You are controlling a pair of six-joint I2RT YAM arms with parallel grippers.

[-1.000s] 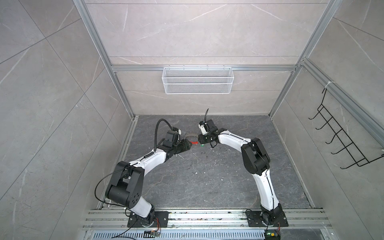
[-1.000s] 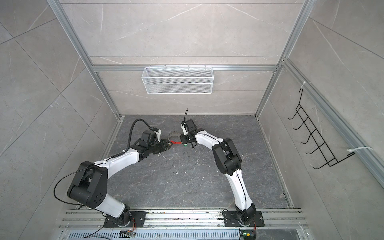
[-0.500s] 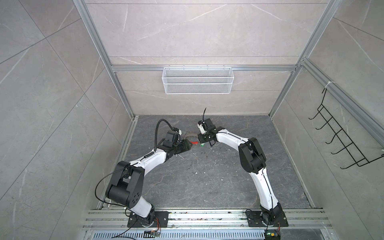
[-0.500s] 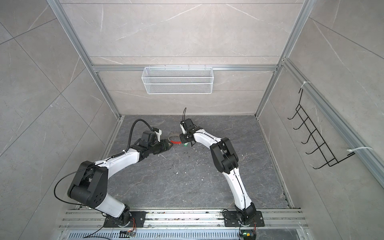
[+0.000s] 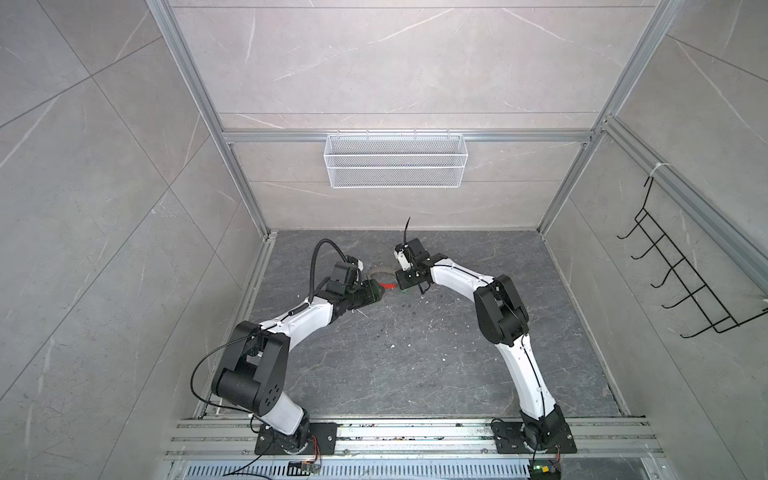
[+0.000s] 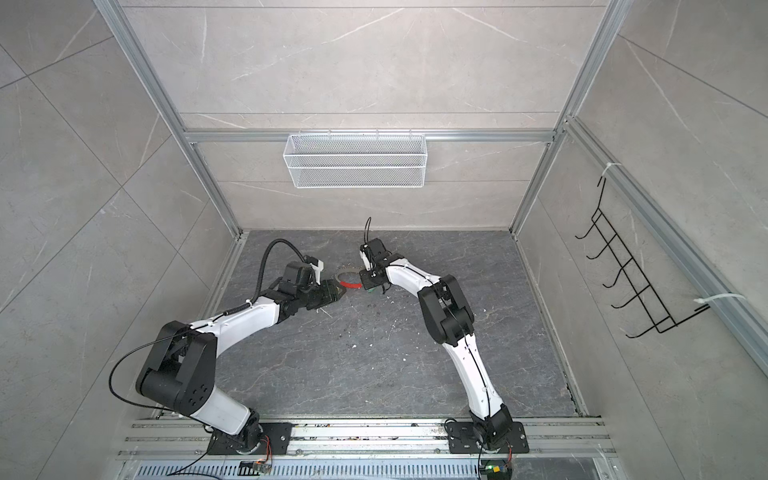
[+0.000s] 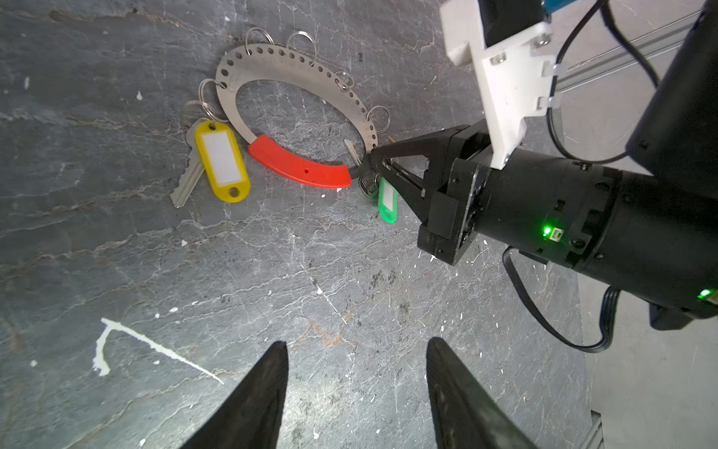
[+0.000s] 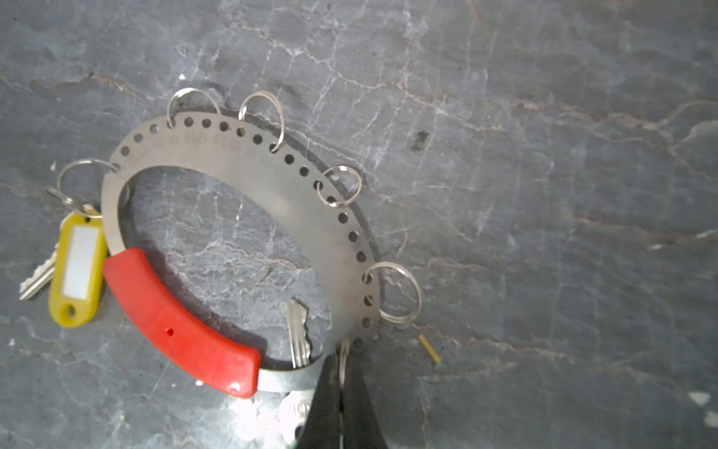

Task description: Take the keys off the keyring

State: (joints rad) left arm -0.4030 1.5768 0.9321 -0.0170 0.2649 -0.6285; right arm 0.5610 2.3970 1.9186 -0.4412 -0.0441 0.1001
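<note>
**Keyring** (image 8: 248, 155) — a flat, perforated steel crescent closed by a red sleeve (image 8: 175, 322) — lying flat on the dark stone-patterned tabletop (image 7: 272, 272). In both top views it sits toward the far middle, between the two grippers. Stamped lettering runs along the steel beside the holes, but it is too faint to read. The white inserts of the yellow key tag (image 7: 222, 161) and the green key tag (image 7: 387, 200) are blank. The embossed mark on the head of the green-tagged key (image 7: 368, 186) is illegible. The yellow key tag and the yellow-tagged key (image 7: 188, 182) hang from linked rings at one end of the red sleeve; the green key tag lies at the other end.

**Right gripper** (image 8: 342, 373): jaws closed, tips pinching the small split ring (image 8: 343, 353) at the crescent's last holes.

**Left gripper** (image 7: 355, 348): jaws partly apart and holding nothing, over bare tabletop — near the keyring, not touching it.
</note>
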